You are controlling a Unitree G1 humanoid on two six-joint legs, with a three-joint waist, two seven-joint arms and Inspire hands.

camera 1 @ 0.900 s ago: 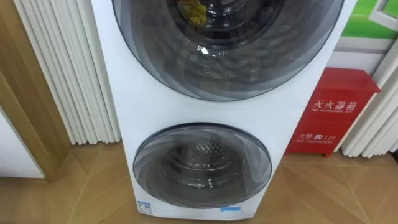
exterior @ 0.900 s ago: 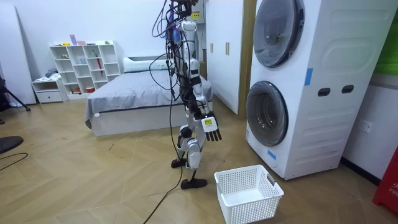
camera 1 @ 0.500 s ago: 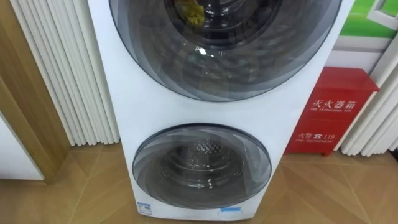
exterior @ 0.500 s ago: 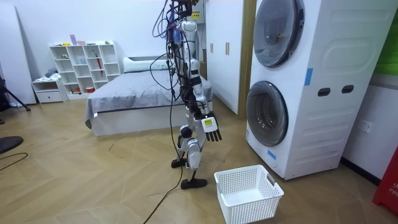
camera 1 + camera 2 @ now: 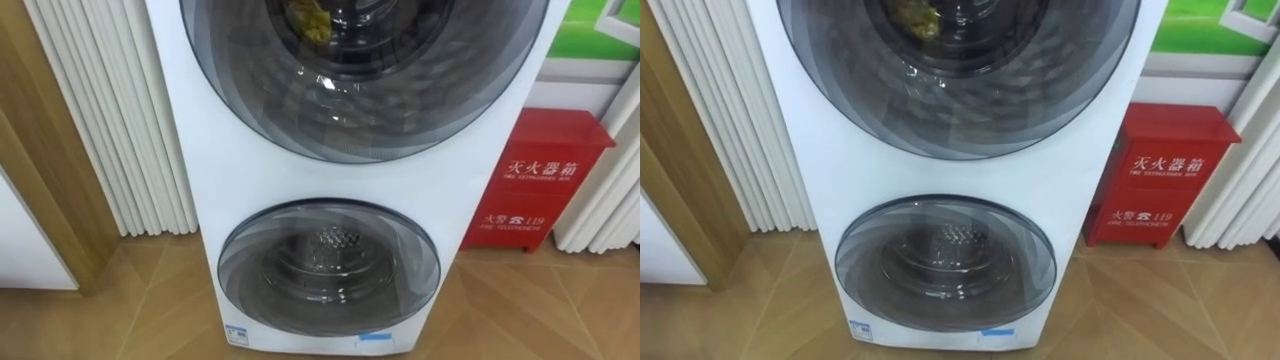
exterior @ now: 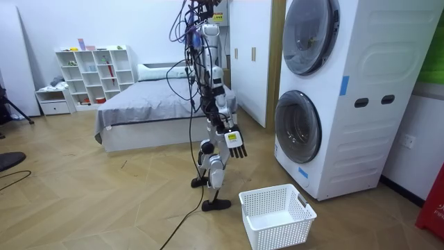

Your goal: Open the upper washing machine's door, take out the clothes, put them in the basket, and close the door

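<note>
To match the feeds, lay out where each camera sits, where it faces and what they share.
Left eye view: on the robot's head, squarely facing the washing machine, lower door centred.
Right eye view: beside it, same scene; red fire extinguisher box at right.
Room view: off the robot's right side; whole robot side-on facing the machine, right hand open, laundry basket near its feet.
Shared: all see the lower and upper door; both eyes see yellow cloth behind the upper.
</note>
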